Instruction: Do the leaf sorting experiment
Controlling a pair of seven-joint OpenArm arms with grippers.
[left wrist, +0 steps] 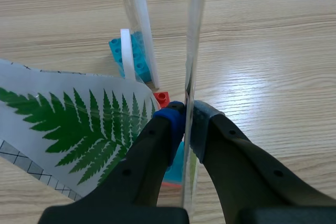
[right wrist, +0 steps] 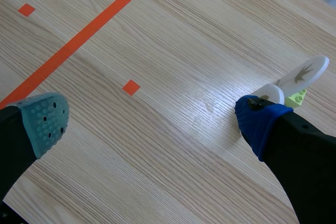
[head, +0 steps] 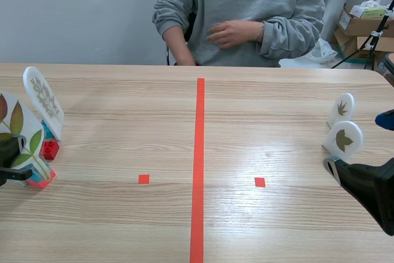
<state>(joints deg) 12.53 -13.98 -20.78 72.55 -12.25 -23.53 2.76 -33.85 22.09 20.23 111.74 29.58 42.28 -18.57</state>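
leaf card [left wrist: 195, 35] stands pinched edge-on in left claw [left wrist: 186, 118] — right claw [right wrist: 152, 123] spread open beside small leaf plaques [right wrist: 304, 74].

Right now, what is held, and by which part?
The left gripper pinches the upright leaf card low on its edge; the right gripper is open, holding nothing.

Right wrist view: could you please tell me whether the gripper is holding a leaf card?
No, the right gripper is open with only bare table between its fingers; the leaf cards stand beside one finger.
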